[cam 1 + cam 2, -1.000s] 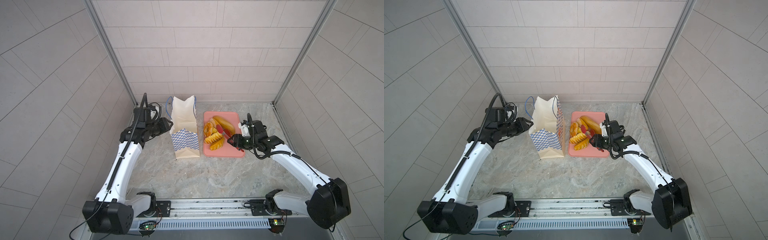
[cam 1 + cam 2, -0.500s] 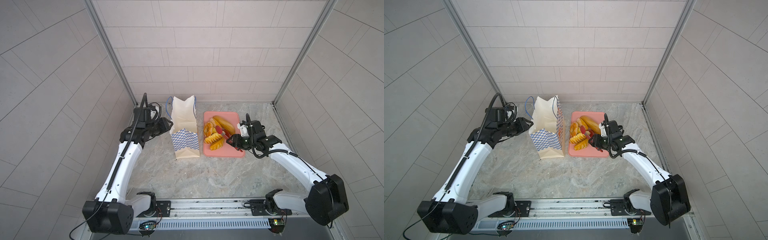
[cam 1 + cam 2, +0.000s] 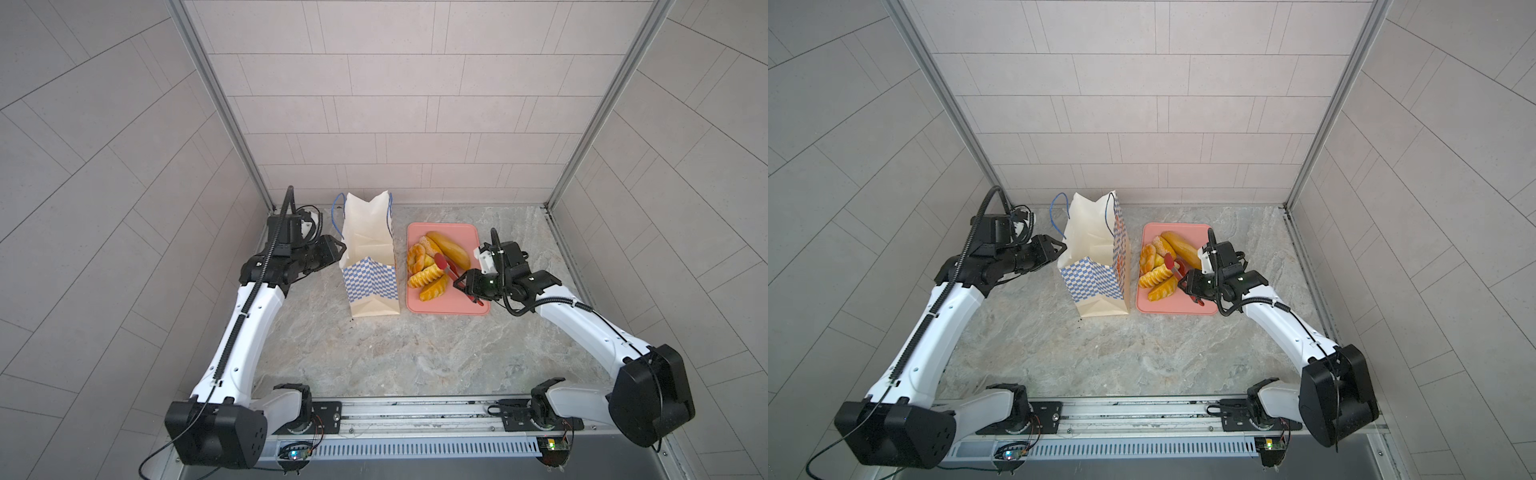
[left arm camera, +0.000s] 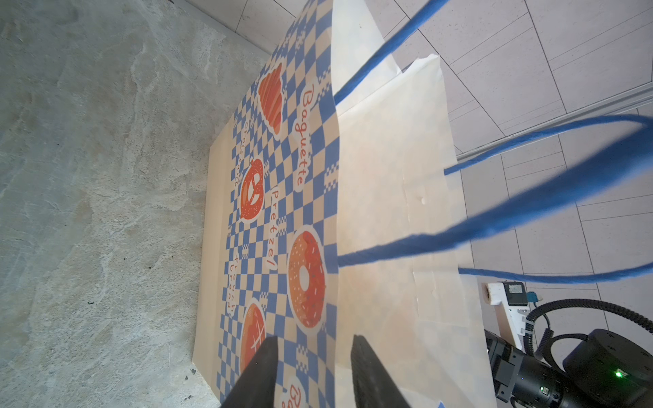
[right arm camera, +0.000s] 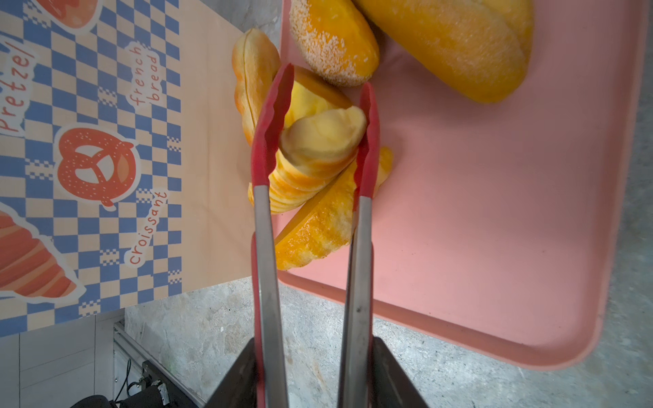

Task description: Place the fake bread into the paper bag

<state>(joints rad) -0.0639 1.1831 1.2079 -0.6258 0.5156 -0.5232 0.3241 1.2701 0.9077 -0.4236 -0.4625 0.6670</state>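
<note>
Right claw clamped on red tongs, tips flanking 1 fake bread, left claw apart astride paper bag rim

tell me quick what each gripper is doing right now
left gripper: open, straddling the paper bag rim.
right gripper: closed on the red tongs, tips either side of one fake bread piece.
</note>
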